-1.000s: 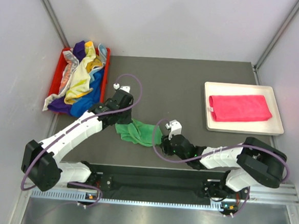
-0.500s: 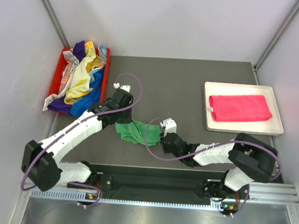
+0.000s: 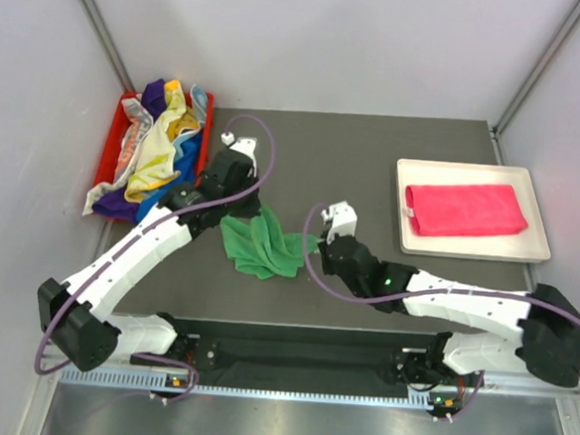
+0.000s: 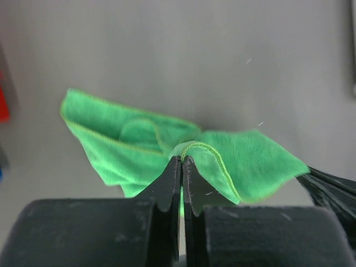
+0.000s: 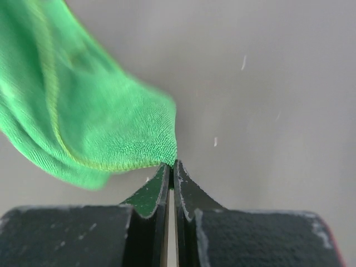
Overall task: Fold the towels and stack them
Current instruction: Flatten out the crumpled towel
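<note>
A green towel hangs bunched between both grippers over the dark table. My left gripper is shut on the towel's hemmed edge at its upper left. My right gripper is shut on the towel's right corner. A folded bright pink towel lies on the white tray at the right. Several more towels, purple, blue, yellow and patterned, are heaped in the red bin at the far left.
The grey table runs between the bin and the tray. White walls close in the left, back and right sides. The arm bases and a metal rail are at the near edge.
Both grippers have moved up and away from the near edge with the green towel. The right gripper closed, and the towel is still bunched between them.
</note>
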{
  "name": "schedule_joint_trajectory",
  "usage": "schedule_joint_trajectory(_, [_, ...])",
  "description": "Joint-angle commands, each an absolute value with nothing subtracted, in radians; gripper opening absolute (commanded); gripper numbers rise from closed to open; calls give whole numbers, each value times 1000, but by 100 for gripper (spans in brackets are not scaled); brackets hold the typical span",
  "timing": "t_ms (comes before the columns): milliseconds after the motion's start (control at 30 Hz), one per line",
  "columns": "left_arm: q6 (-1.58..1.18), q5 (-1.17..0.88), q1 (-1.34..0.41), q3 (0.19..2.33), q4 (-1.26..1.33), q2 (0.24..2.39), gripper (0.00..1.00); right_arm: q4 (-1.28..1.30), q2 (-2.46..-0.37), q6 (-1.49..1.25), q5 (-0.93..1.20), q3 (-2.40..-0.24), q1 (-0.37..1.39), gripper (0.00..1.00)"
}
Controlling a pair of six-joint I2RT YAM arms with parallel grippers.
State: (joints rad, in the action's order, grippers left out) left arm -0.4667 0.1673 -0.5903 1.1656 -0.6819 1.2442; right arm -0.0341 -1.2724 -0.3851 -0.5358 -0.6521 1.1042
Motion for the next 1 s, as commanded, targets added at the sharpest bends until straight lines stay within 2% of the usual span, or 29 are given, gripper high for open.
schedule_joint_trajectory(0, [-377,140,-588,1288,-673,1220,0,106,-1167,-321,-620,-837,1103,0])
schedule_joint_trajectory(300, [-259,109,-588,1615,-667,1233,0,264,-1181,-94,-706,-1283,1071,0])
schedule_joint_trajectory(600, [-181,117,-588,1874,-629,1255,0,316,-1221,97,-742,-1613,1043,0])
schedule_joint_trajectory(967, [-141,6,-588,1927,-474,1227,0,299,-1184,239,-732,-1762,1042,0])
